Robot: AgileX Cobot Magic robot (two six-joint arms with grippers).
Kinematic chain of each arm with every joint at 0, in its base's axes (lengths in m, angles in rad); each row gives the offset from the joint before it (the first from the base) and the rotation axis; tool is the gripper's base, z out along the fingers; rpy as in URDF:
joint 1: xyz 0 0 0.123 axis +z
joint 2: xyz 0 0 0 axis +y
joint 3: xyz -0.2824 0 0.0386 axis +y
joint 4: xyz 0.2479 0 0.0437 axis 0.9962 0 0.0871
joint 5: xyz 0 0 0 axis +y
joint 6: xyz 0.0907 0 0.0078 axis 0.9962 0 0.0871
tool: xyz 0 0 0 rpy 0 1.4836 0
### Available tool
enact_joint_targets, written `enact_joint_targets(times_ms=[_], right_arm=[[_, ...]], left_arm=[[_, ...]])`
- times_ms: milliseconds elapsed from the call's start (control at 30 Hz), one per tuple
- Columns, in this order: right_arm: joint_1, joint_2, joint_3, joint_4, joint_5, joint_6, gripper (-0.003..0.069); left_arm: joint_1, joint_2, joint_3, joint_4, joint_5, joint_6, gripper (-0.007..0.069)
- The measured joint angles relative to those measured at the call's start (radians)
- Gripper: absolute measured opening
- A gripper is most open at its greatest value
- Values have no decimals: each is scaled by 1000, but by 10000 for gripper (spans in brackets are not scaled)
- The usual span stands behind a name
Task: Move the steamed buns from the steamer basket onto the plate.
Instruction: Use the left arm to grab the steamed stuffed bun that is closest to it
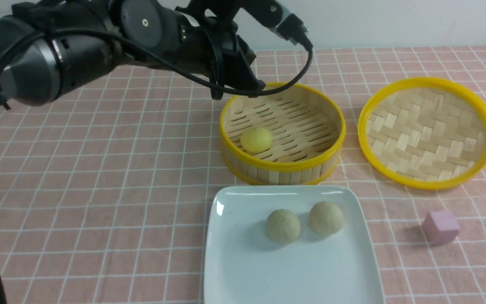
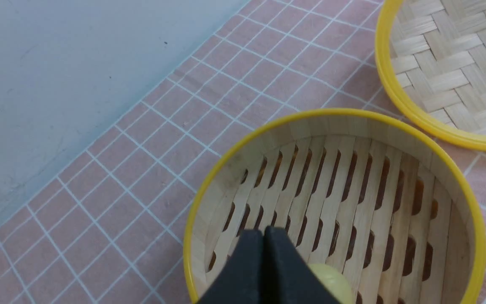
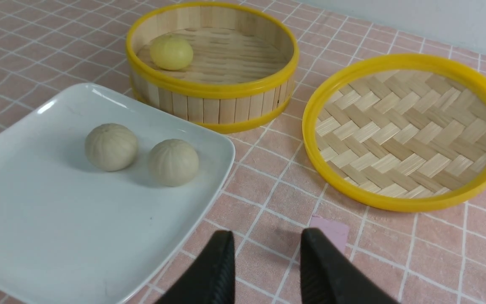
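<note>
Two beige buns (image 1: 283,226) sit on the white square plate (image 1: 234,270), a yellow one (image 1: 256,139) lies in the bamboo basket (image 1: 310,166); left jaws closed, right jaws apart.

The front view looks forward and down from the robot's side, fairly wide: the plate (image 1: 243,270) nearest, the steamer basket (image 1: 276,175) behind it, the woven bamboo disc (image 1: 426,131) to the basket's right. The left wrist view hangs close over the basket — its ring fills the lower right of the frame — facing far and right toward the wall (image 2: 57,63). The right wrist view sits low at the near right, just short of the pink cube (image 3: 329,230), facing far and leftward. All three share basket and disc; front and right wrist views also share the plate.
</note>
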Motion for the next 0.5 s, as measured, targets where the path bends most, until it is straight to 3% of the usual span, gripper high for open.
enact_joint_targets(times_ms=[133, 400, 500], right_arm=[[0, 0, 0, 0, 0, 0, 244], [0, 0, 0, 0, 0, 0, 244], [0, 0, 0, 0, 0, 0, 244]], left_arm=[[0, 18, 0, 3, 34, 7, 40], [0, 110, 0, -10, 18, 2, 373], [0, 158, 0, -51, -20, -16, 437]])
